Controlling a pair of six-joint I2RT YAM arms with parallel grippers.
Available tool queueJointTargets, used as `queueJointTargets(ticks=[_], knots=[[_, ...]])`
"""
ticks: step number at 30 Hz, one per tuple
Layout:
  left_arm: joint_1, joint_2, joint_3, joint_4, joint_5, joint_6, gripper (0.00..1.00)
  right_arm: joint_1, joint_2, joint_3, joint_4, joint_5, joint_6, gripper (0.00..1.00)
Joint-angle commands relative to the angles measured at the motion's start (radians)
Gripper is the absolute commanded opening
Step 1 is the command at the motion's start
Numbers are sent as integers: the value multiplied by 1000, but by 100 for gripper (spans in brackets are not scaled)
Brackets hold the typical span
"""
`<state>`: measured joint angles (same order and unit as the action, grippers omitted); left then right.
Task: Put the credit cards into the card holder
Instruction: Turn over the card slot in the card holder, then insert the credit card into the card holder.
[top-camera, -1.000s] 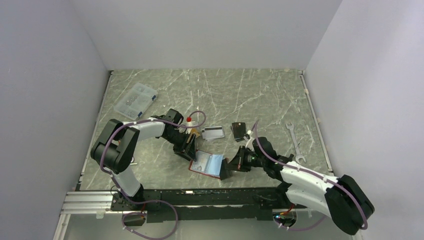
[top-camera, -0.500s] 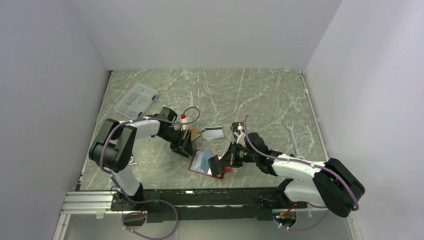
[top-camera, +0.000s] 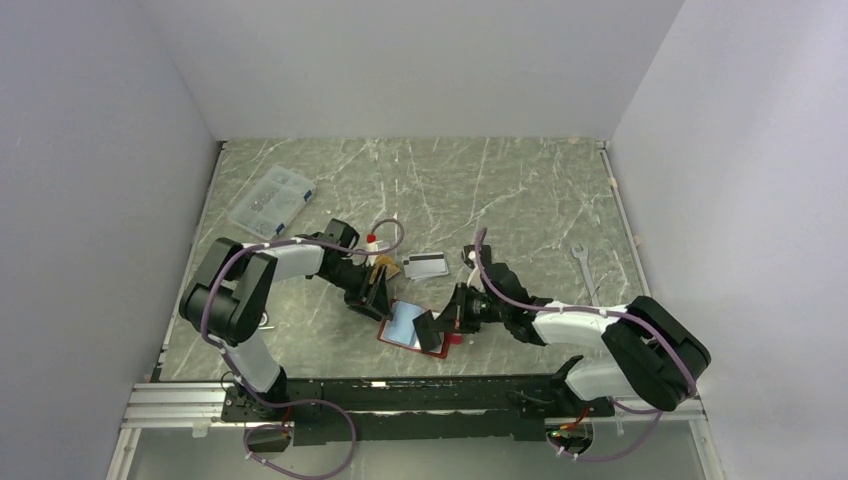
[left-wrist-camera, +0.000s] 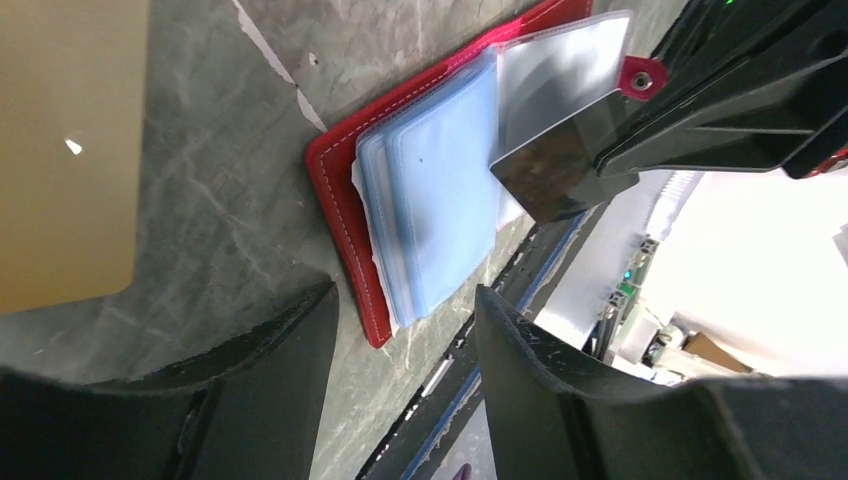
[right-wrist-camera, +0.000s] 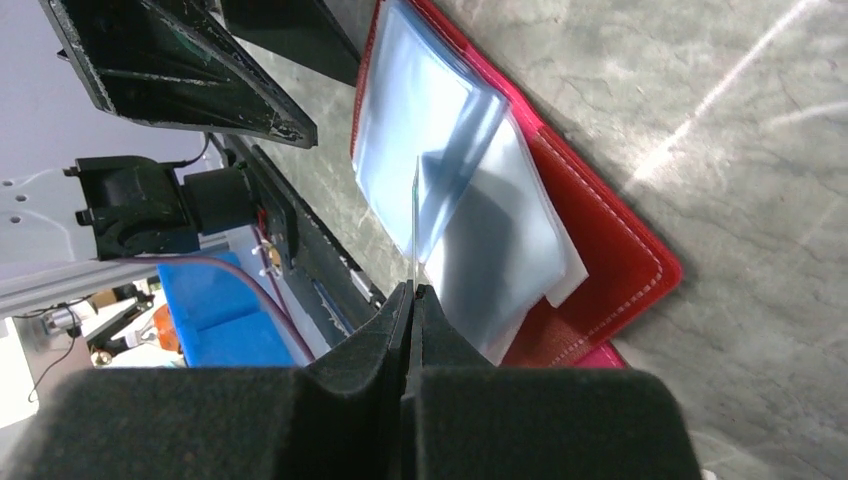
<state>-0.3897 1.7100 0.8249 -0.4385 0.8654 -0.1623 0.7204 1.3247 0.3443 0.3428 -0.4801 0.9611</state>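
**Pinching a black card above the open wallet**

Lying open on the grey marbled counter (top-camera: 500, 190), near its front edge, is the card holder (top-camera: 412, 327): red leather with pale stitching along its rim and a stack of glossy, soft-cornered clear pockets inside. No writing can be read on anything. The right gripper (right-wrist-camera: 412, 292) has its jaws pressed together on one thin black card, lifting it edge-on over the stack. The left gripper (left-wrist-camera: 400, 310) sits just left of the holder with its jaws spread, holding nothing. A smooth gold card (left-wrist-camera: 65, 150) lies flat beside it, and a silver-white card (top-camera: 425, 265) with a black stripe lies farther back. A clear parts box (top-camera: 270, 200) rests far left, a wrench (top-camera: 590, 285) right.
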Motion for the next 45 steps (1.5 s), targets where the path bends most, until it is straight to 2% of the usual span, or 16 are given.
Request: queueJointTargets(ticks=[1,6,13,23,34,38,45], knots=[[-55,6,41,-22,-108,16,57,-13,-44,-57,78,-10,5,0],[-91,27,69,-48,-212,31,52,-30,-20,-107,153,-46,29,0],[-121,42,77,-55,-262,44,44,-39,48,-105,240,-69,41,0],[-144,53,82,-54,-244,50,22,-57,126,-129,355,-41,78,0],[-152,46,67,-41,-184,16,16,-58,102,-145,316,98,86,0],[-155,63,58,-15,-145,-8,9,-55,88,-145,292,132,79,0],[-157,58,48,13,-114,-45,8,-30,138,-151,342,175,101,0]])
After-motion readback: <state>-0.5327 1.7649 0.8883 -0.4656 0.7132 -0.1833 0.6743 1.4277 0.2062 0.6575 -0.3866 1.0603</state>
